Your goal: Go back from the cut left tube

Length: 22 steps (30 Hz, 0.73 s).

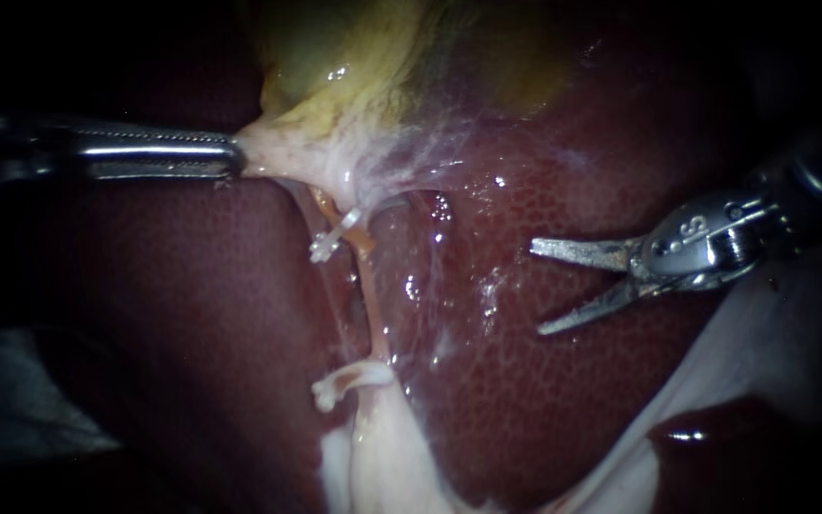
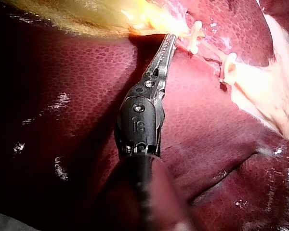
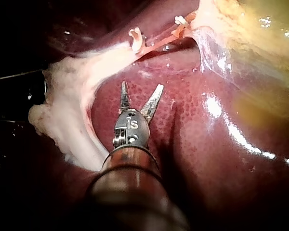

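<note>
L instrument [image 1: 235, 155]: end effector clamped on gallbladder [image 1: 335, 57] neck tissue, far left. R instrument [image 1: 538, 288]: end effector wide open over liver [image 1: 544, 400], holding nothing, well right of clipped tube [image 1: 369, 290]. Tube runs btw far clip [image 1: 333, 236] and near clip [image 1: 349, 378]; can't tell if cut.

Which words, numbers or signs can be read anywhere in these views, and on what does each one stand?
On the right instrument: one small stamped mark on its metal hub, reading 'is'.
On the left instrument: a similar stamped mark on its own hub, also reading 'is'.
On the liver, the gallbladder and the white clips: no text at all.
</note>
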Tool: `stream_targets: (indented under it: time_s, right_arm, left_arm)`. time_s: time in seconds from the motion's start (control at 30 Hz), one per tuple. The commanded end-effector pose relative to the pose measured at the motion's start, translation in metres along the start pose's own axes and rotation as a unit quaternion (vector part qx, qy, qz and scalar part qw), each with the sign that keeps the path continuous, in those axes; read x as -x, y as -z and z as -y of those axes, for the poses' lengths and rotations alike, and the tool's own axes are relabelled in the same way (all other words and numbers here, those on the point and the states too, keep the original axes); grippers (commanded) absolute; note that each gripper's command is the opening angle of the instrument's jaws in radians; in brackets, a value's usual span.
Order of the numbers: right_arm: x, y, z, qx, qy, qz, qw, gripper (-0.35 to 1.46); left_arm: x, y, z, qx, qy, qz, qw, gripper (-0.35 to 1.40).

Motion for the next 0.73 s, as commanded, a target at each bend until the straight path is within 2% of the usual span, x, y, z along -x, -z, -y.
stream_targets:
  time_s: [0.03,0.3,0.47,0.73]
  right_arm:
    - [0.0000,0.0000,0.0000,0.000,-0.001,0.000,1.0000,1.43]
    - [0.0002,0.0000,0.0000,-0.002,0.001,0.006,1.0000,1.43]
    - [0.0004,-0.0001,0.0000,-0.004,0.001,0.005,1.0000,1.45]
    - [0.0004,-0.0001,0.0000,-0.005,0.001,0.005,1.0000,1.45]
  left_arm:
    - [0.0002,-0.0004,0.0000,0.000,-0.001,0.002,1.0000,-0.35]
    - [0.0015,-0.0046,0.0010,0.005,-0.005,0.011,0.9999,-0.35]
    - [0.0022,-0.0055,0.0012,0.005,-0.007,0.015,0.9999,-0.35]
    - [0.0022,-0.0055,0.0012,0.006,-0.007,0.015,0.9998,-0.35]
